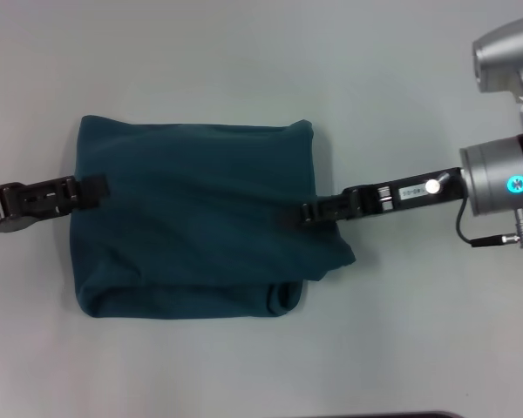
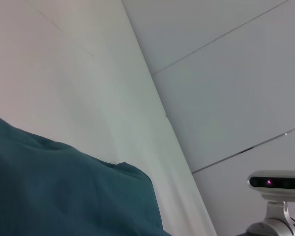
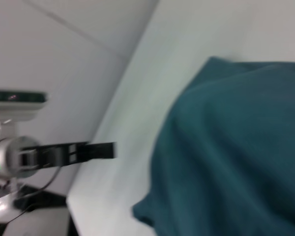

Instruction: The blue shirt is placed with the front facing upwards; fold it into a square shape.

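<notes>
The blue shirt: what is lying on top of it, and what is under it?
Nothing lies on the blue shirt; only the left gripper and right gripper reach its side edges. It lies on the table. Its folded-under layers and chest letters are covered.

One blue shirt (image 1: 196,218), two pincers

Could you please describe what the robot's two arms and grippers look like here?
Both grippers are slim and black: the left gripper and the right gripper, which carries a small white label and a round silver screw. Behind the right one sits a silver cylindrical wrist with a glowing cyan light and a thin black cable with a plug.
</notes>
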Motion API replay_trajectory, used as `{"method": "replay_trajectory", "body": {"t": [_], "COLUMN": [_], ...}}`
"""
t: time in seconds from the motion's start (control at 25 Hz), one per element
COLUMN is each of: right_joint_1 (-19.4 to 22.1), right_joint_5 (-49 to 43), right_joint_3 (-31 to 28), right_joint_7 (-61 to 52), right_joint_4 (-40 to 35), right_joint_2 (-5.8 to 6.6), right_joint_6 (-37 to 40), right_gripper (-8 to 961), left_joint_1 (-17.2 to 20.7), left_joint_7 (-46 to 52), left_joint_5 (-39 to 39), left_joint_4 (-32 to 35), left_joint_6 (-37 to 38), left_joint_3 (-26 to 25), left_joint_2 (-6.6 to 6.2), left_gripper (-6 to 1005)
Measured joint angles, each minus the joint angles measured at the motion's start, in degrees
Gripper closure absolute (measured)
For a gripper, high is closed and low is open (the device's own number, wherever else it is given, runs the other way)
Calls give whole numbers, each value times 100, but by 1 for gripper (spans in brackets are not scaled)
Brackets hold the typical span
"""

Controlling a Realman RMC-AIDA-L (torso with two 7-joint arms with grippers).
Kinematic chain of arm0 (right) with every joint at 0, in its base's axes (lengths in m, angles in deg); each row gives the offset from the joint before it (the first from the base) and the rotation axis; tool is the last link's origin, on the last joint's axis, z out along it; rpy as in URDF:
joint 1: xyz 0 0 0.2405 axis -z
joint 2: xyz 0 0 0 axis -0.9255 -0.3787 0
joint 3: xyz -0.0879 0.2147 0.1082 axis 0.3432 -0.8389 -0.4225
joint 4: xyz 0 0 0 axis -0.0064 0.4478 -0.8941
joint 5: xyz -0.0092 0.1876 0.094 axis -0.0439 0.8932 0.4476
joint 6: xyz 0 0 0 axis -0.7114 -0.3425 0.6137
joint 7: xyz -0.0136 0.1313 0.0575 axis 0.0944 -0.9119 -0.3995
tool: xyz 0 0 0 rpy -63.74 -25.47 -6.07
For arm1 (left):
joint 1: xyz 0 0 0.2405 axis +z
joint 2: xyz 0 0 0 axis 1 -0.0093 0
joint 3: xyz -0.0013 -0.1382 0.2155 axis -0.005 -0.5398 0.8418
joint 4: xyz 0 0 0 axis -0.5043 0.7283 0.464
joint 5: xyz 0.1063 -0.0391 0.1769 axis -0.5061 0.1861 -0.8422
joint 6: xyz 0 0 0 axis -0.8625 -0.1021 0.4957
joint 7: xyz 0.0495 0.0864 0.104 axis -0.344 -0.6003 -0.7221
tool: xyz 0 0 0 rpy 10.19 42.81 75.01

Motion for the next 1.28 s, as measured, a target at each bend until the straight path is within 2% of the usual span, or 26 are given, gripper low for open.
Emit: {"method": "replay_trajectory", "body": {"t": [0.2,0.36,0.52,0.72,0.92,1.16,1.28], "right_joint_1": [85,75,149,155,18,-223,-285], "right_joint_5": [36,269,651,796,585,-35,-249], "right_joint_3": [-16,-56,-139,-258,-52,-23,-17], "right_joint_7": [11,167,166,238,79,-602,-910], "right_joint_4": [-71,-353,-766,-902,-909,-854,-853], "right_joint_2": [42,28,117,201,211,216,178], "right_joint_6": [-119,677,1141,552,-62,-393,-517], "right_gripper": [87,88,87,88,89,89,89], "left_joint_1": [-12,-18,-20,-37,-26,45,54], "left_joint_7": [-24,-27,-29,-35,-104,-209,-267], "left_joint_5": [0,0,-1,-1,62,136,141], "left_joint_4": [6,4,3,2,0,-6,-14], "left_joint_6": [17,32,41,41,40,43,50], "left_joint_3": [-3,-7,-13,-17,-17,-17,-17], "left_joint_2": [13,18,8,38,58,46,37], "left_gripper": [264,264,264,263,263,262,262]}}
